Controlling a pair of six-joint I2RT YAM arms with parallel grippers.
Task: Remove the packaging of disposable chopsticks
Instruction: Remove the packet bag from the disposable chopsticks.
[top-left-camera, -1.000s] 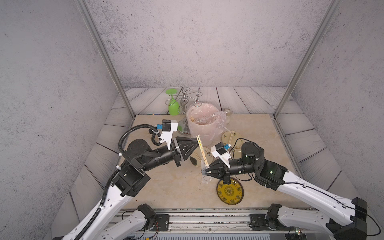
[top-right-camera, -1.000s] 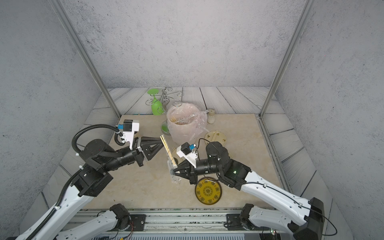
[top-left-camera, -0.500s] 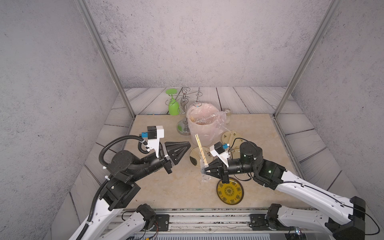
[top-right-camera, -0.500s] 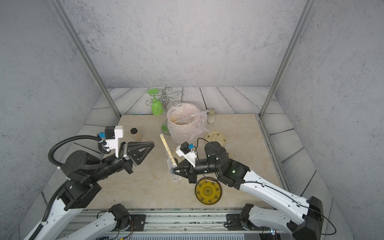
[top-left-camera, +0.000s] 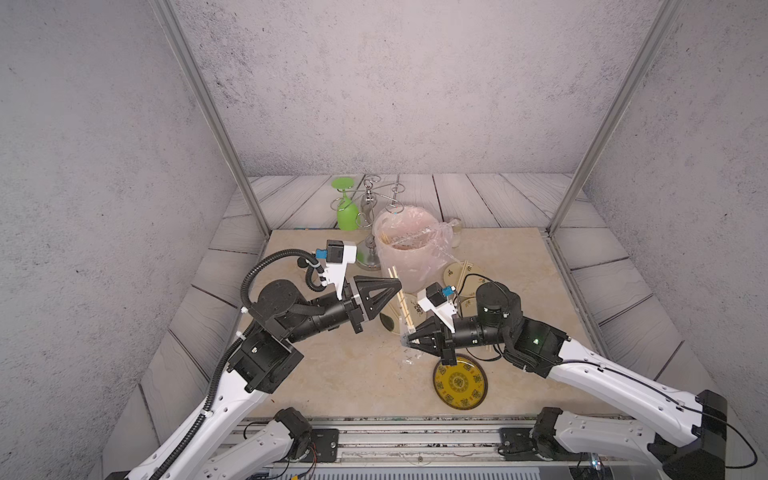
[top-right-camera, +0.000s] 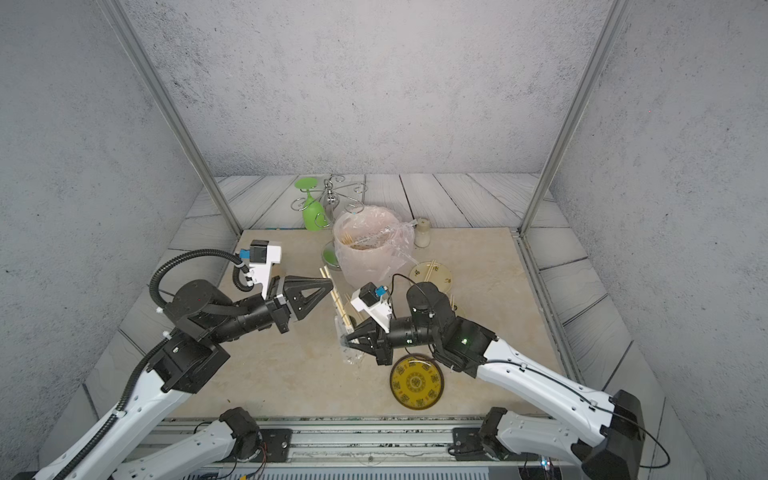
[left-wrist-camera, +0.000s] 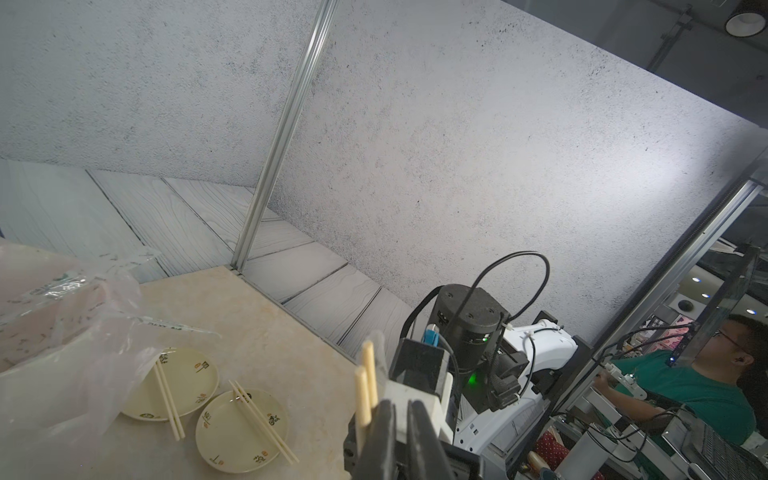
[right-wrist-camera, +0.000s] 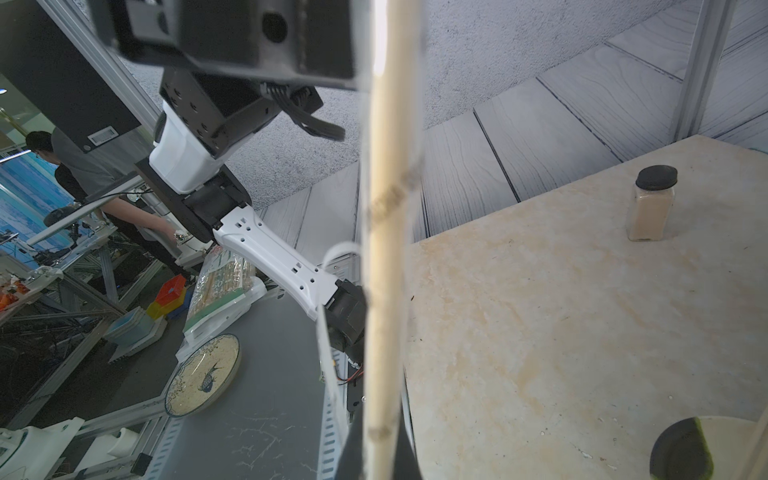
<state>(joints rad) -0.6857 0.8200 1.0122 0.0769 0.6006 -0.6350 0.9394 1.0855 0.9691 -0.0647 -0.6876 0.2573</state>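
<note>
My right gripper (top-left-camera: 405, 340) is shut on the lower end of the disposable chopsticks (top-left-camera: 401, 299), which slant up from it. In the right wrist view the packaging (right-wrist-camera: 411, 174), a translucent sleeve with dark print, still wraps the sticks. A crumpled clear end (top-left-camera: 409, 359) hangs below the jaws. My left gripper (top-left-camera: 399, 284) is at the sticks' upper part. In the left wrist view its fingers (left-wrist-camera: 388, 436) stand almost together. The stick tips (left-wrist-camera: 365, 374) pass beside them, and nothing shows between them.
A bucket lined with a pinkish bag (top-left-camera: 409, 257) stands just behind. Three pale plates (left-wrist-camera: 195, 386) (left-wrist-camera: 224, 436) carry bare chopsticks (left-wrist-camera: 168, 395). A yellow patterned plate (top-left-camera: 459, 382) lies under the right arm. Glass rack (top-left-camera: 372, 199), green glass (top-left-camera: 347, 212) and spice jar (top-right-camera: 423, 232) stand at the back.
The left arm drew back to the left half a second ago and has returned to the sticks' upper part, jaws narrower than at first. The right arm has held still.
</note>
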